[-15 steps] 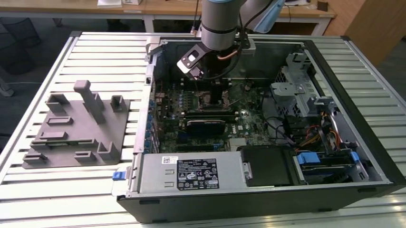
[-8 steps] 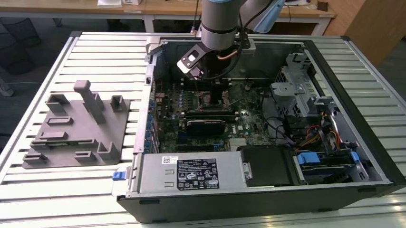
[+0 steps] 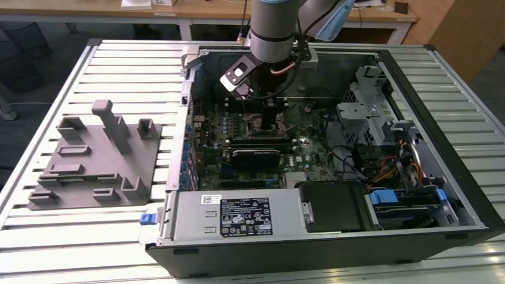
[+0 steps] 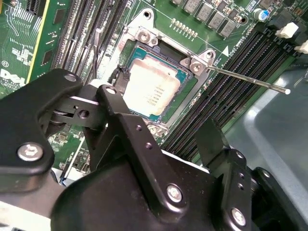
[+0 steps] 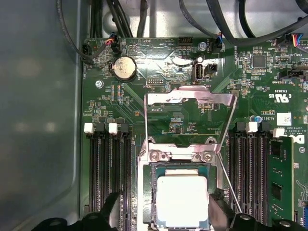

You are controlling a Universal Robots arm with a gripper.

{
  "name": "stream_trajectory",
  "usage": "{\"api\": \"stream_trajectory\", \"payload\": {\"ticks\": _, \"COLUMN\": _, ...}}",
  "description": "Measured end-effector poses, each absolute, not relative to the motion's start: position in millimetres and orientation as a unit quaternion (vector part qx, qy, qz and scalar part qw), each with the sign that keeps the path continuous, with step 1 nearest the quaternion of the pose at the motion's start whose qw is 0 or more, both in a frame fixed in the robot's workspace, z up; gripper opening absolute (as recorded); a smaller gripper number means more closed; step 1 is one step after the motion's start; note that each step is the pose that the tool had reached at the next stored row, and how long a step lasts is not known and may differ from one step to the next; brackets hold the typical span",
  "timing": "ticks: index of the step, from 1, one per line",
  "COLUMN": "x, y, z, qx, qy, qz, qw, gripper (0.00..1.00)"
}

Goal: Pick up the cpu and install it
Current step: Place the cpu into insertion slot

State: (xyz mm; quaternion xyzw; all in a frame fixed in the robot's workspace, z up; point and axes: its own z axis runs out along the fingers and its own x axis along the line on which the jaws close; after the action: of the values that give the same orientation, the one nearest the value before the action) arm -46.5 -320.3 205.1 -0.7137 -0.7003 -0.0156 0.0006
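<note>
The cpu (image 5: pixel 182 199), a small square chip with a pale silvery top, lies flat in the open socket (image 5: pixel 147 192) on the green motherboard. It shows in both wrist views, cpu (image 4: pixel 151 91). My gripper (image 5: pixel 166 214) hangs just above it, open, with one black finger (image 5: pixel 114 211) on each side of the chip and a wide gap between only one finger and the chip. The gripper (image 4: pixel 163 108) holds nothing. In the exterior view the arm's gripper (image 3: pixel 264 112) reaches down into the computer case (image 3: pixel 442 118) over the socket area.
The socket's metal load plate (image 5: pixel 190 103) is flipped up, and its thin lever (image 4: pixel 250 79) sticks out sideways. Memory slots (image 5: pixel 108 168) flank the socket. A grey plastic tray (image 3: pixel 94 160) with upright blocks stands at the exterior view's left. Cables and drive bays (image 3: pixel 379 130) fill the case's right.
</note>
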Motion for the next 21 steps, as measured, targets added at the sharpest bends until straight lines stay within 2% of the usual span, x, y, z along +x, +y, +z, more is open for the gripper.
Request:
{"api": "stream_trajectory", "payload": {"ticks": 2, "x": -46.5, "y": -320.3, "z": 205.1, "qx": -0.714, "qy": -0.700, "qz": -0.015, "qw": 0.000, "gripper": 0.80}}
{"api": "stream_trajectory", "payload": {"ticks": 3, "x": -46.5, "y": -320.3, "z": 205.1, "qx": -0.714, "qy": -0.700, "qz": -0.015, "qw": 0.000, "gripper": 0.73}}
{"api": "stream_trajectory", "payload": {"ticks": 20, "x": -46.6, "y": -320.7, "z": 205.1, "qx": -0.714, "qy": -0.700, "qz": -0.014, "qw": -0.002, "gripper": 0.72}}
{"api": "stream_trajectory", "payload": {"ticks": 21, "x": -46.6, "y": -320.9, "z": 205.1, "qx": -0.714, "qy": -0.700, "qz": -0.014, "qw": -0.002, "gripper": 0.65}}
